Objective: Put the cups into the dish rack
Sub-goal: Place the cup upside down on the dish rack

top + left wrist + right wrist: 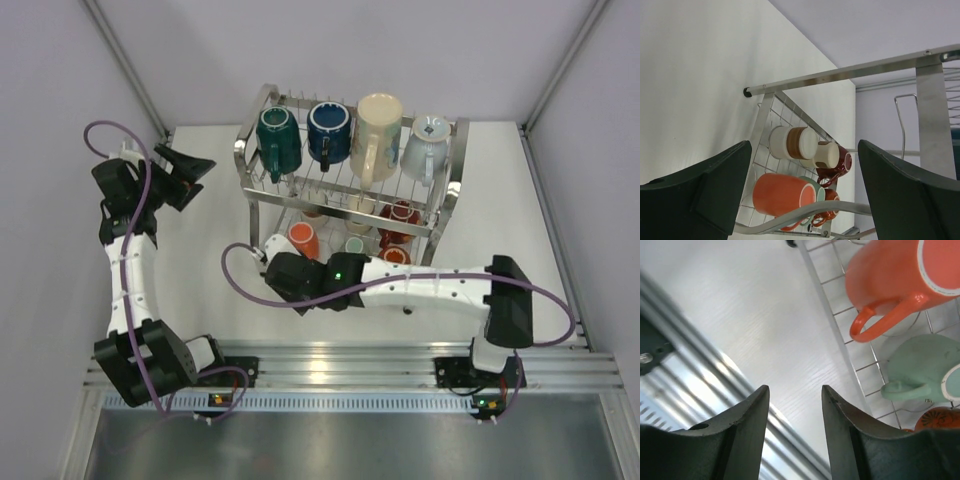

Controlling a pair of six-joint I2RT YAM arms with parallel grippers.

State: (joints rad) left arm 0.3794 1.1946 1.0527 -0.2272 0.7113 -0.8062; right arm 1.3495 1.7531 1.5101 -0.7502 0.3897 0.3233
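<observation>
Dish rack (455, 186) at the table's (200, 290) far centre: four cups (378, 125) on its upper tier, orange cup (890, 275) and mint cup (920, 365) on the lower. Right gripper (795, 396), jaws apart and empty, just beside the lower tier's near-left corner. Left gripper (805, 150), wide apart and empty, near the far-left corner.

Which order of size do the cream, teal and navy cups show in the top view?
Largest: cream cup. Then teal cup and navy cup, which look about alike, so I do not rank them.
</observation>
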